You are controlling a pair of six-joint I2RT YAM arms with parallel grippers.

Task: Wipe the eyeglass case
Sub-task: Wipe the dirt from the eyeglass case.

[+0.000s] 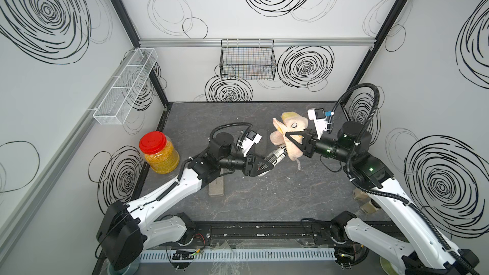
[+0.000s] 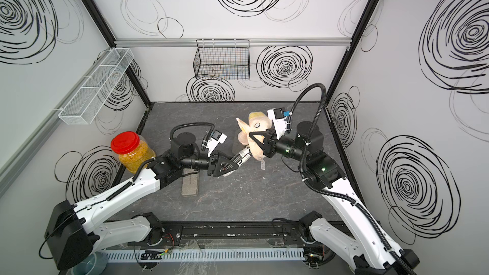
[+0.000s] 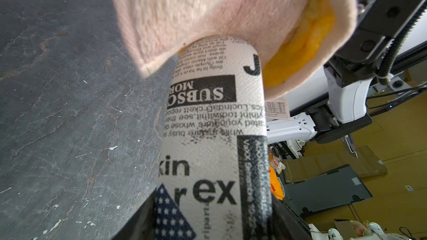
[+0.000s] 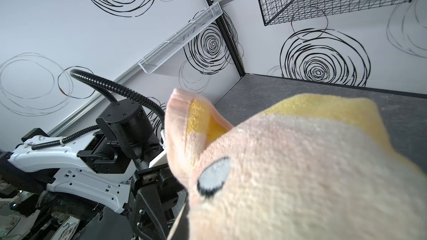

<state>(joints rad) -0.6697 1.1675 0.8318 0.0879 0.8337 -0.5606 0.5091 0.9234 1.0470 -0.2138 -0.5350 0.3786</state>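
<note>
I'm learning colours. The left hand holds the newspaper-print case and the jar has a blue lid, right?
Not quite: the jar has a red lid, as both top views show. The left hand does hold the newspaper-print case.

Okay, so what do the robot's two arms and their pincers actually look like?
Both the left arm and right arm have white shells with black joints. Ribbed black hoses run along them. The left pincer and right pincer are black with hollow triangular fingers, beside white camera blocks.
</note>
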